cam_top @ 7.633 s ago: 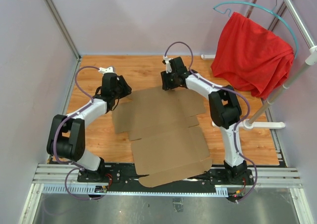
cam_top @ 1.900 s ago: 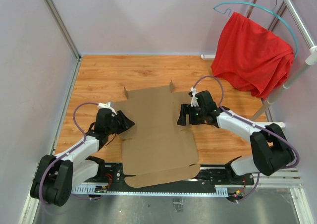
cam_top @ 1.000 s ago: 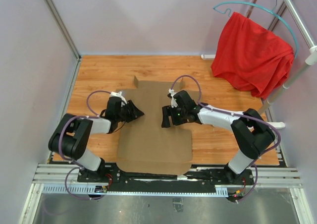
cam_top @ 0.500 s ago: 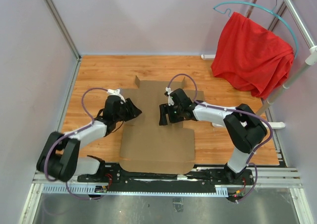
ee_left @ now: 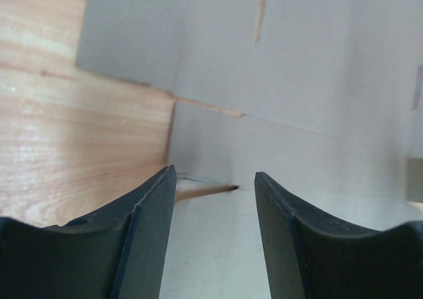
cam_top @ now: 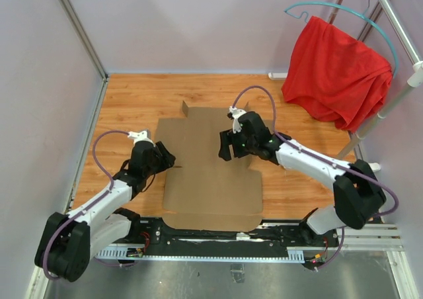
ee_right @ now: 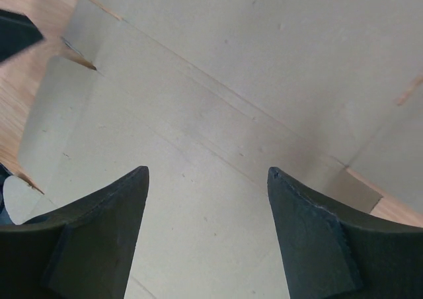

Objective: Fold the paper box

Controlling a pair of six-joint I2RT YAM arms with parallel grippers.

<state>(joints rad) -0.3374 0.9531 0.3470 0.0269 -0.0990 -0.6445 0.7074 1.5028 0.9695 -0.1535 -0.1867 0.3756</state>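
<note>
The paper box (cam_top: 208, 180) lies as a flat brown cardboard sheet on the wooden table (cam_top: 132, 94), reaching to the near edge. A small tab (cam_top: 185, 107) stands up at its far left corner. My left gripper (cam_top: 168, 161) sits low at the sheet's left edge. In the left wrist view its jaws (ee_left: 215, 174) are open, over a slit between two panels of the cardboard (ee_left: 297, 81). My right gripper (cam_top: 226, 150) hovers over the middle of the sheet. It (ee_right: 208, 170) is wide open with bare creased cardboard (ee_right: 231, 81) below.
A red cloth (cam_top: 337, 71) hangs on a teal hanger from a metal rack (cam_top: 390, 107) at the right. Pale walls enclose the left and the back. A metal rail (cam_top: 218, 241) runs along the near edge under the arm bases.
My left gripper has drawn back toward the near left, to the sheet's edge, with its jaws wider. My right gripper has moved toward the near edge. The sheet lies about as before.
</note>
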